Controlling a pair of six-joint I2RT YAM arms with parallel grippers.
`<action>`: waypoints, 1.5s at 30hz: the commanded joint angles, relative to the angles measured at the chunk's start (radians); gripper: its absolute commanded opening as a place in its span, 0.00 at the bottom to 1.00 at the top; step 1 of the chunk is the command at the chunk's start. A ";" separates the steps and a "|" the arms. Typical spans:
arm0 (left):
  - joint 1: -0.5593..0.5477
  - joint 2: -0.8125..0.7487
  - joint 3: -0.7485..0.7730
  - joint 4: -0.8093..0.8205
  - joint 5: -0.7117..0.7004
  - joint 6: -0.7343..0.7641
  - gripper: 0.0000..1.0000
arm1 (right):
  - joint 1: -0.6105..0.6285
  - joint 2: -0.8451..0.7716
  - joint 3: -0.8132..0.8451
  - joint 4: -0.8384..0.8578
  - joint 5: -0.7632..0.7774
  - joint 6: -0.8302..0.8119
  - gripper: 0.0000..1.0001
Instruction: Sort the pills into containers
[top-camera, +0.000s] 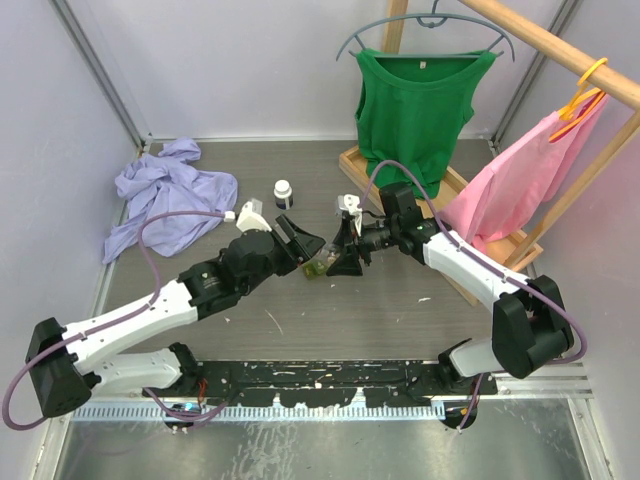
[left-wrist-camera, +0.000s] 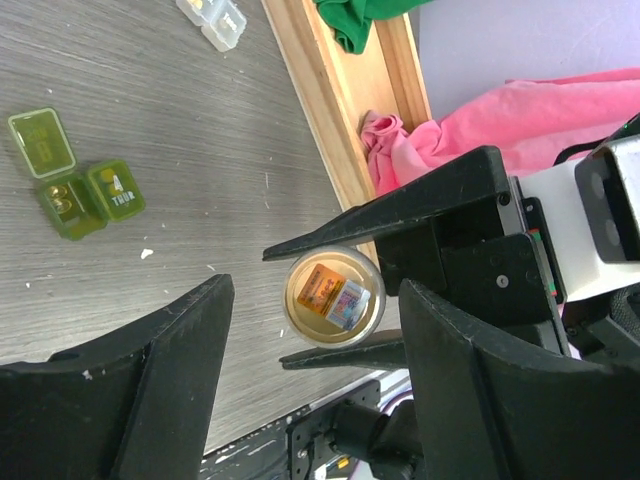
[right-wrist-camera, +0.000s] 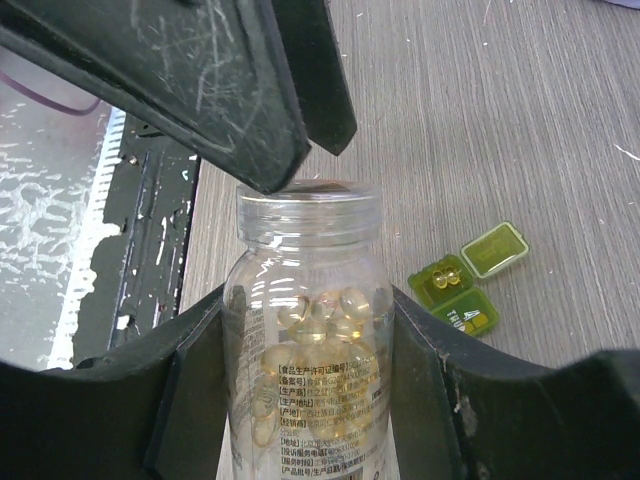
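Grey wood-grained tabletop (top-camera: 400, 310) carried the green pill case (left-wrist-camera: 85, 195) near its middle, just beside the two grippers where they met. One compartment of it had its lid flipped open and held yellowish pills; the other was closed. The clear pill case (left-wrist-camera: 212, 18) lay well apart from the green one, close to the wooden rack (top-camera: 355, 165), and was cut off by the edge of the left wrist view (something yellow showed inside it).

The right gripper (right-wrist-camera: 308, 310) was clamped on a clear bottle (right-wrist-camera: 300, 400), one finger pressed against each side. Yellow capsules (right-wrist-camera: 320, 310) filled part of the bottle, and its top was turned toward the left gripper (left-wrist-camera: 315, 290). That gripper stood with its jaws spread wider than the bottle's top, and one of its fingers reached over that top; whether it touched could not be told.

Farther back stood a small white bottle (top-camera: 283, 193) with a dark label. A purple cloth (top-camera: 170, 195) lay crumpled at the far left. On the rack to the right hung a green top (top-camera: 415, 110) and a pink garment (top-camera: 510, 180).
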 joint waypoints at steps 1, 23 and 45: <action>-0.005 0.029 0.053 0.070 -0.010 -0.041 0.68 | 0.004 -0.043 0.052 0.009 -0.008 -0.017 0.01; -0.007 0.067 0.007 0.244 0.144 0.017 0.25 | 0.004 -0.036 0.063 0.023 -0.048 0.025 0.01; 0.068 -0.034 -0.280 0.913 0.701 0.767 0.55 | 0.000 -0.033 -0.014 0.379 -0.303 0.415 0.01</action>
